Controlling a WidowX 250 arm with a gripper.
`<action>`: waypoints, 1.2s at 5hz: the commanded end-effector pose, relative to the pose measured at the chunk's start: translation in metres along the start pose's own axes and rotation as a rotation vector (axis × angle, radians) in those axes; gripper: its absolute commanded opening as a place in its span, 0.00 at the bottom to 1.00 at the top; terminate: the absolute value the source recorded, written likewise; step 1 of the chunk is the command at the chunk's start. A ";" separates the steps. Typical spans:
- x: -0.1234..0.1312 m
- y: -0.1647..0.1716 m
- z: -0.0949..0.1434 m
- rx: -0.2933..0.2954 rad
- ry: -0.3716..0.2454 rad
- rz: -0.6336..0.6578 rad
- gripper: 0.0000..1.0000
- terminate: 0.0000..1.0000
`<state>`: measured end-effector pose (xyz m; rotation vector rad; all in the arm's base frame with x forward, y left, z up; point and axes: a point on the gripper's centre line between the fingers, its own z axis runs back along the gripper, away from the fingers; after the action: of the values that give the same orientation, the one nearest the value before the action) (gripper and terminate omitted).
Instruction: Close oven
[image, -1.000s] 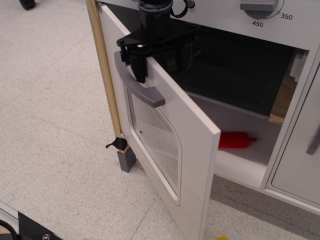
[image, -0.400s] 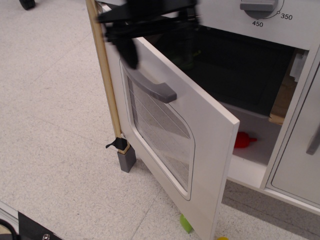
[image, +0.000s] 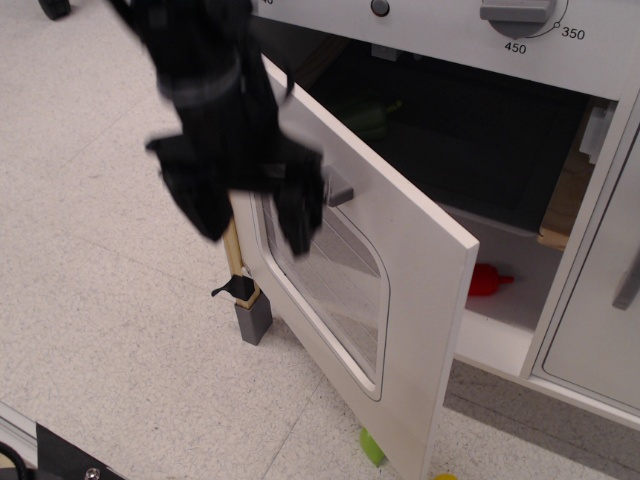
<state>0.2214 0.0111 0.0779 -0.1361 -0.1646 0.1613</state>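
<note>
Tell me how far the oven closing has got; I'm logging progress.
Partly done: the white toy oven's windowed door has swung some way towards shut but is still part open, its dark interior exposed. In hand: the blurred black gripper hangs in front of the door's outer face by the grey bar handle. Left: swinging the door fully shut.

A speckled floor with a toy kitchen standing on it

The floor (image: 110, 330) is pale and grey with tiny dots all over, and thin lines cross it like tile edges. The white oven (image: 400, 270) stands on it, with one small grey foot (image: 253, 322) touching the floor under a wooden post (image: 232, 250). A little green thing (image: 371, 447) lies on the floor just under the corner of the open door. A bit of yellow (image: 445, 477) shows at the bottom edge. A dark wheel (image: 55, 8) sits far off in the top corner.
</note>
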 end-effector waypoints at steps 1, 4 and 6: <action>0.013 -0.047 -0.033 -0.047 -0.048 -0.047 1.00 0.00; 0.044 -0.111 -0.069 -0.057 -0.063 0.036 1.00 0.00; 0.097 -0.129 -0.078 -0.081 -0.137 0.105 1.00 0.00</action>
<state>0.3368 -0.1118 0.0184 -0.2004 -0.2633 0.2736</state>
